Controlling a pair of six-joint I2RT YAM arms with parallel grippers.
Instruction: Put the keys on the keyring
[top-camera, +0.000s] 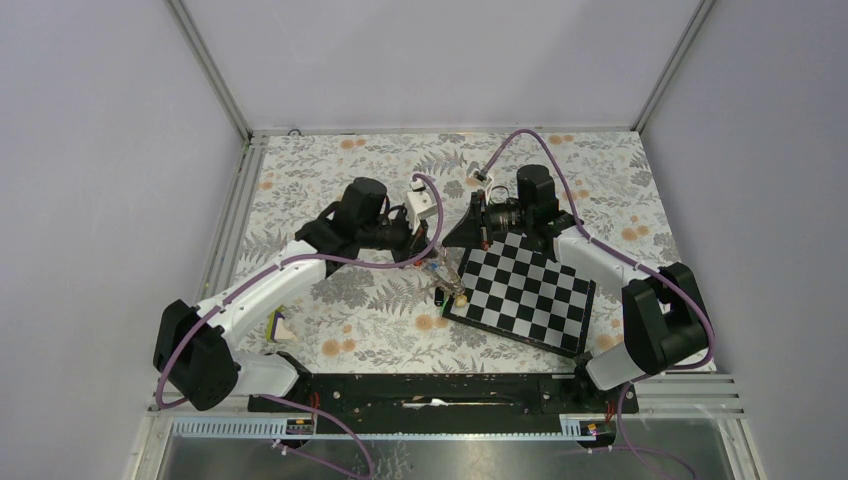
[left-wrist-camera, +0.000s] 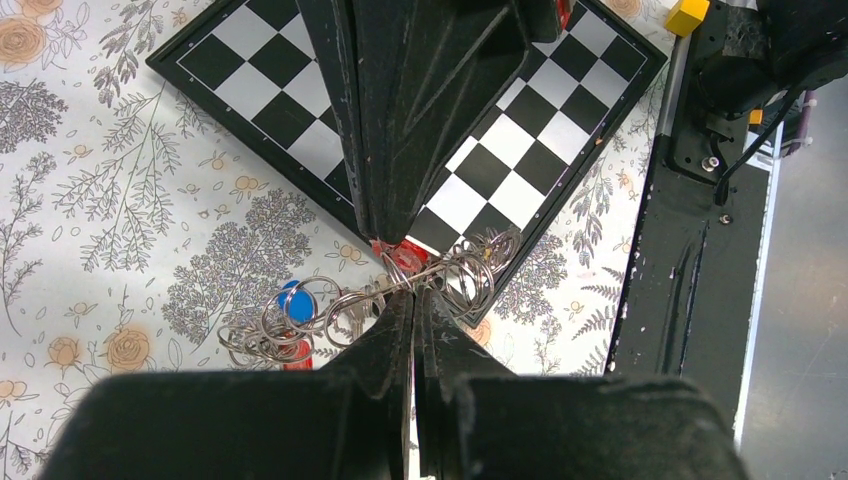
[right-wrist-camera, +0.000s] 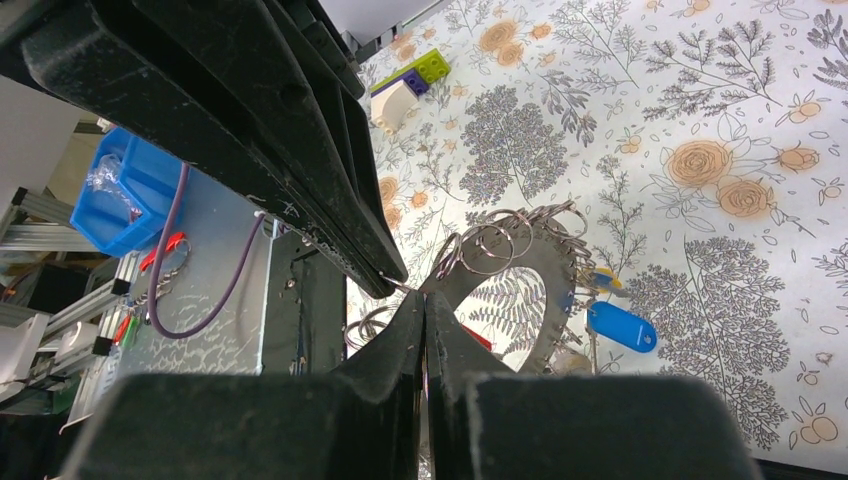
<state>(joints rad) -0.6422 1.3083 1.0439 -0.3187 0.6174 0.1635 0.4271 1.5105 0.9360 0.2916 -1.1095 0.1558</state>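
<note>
The keyring is a large dark grey ring held in the air above the flowered cloth. My right gripper is shut on its rim. In the left wrist view the keyring shows edge-on as a thin metal line, and my left gripper is shut on it. Both grippers meet at the chessboard's far-left corner. Several keys hang from the ring on small split rings: a blue tag, a yellow one, a red tag and a blue head.
The black-and-white chessboard lies tilted under the right arm. A green and purple block and a white block sit on the cloth by the left arm's base. The black base rail runs along the near edge.
</note>
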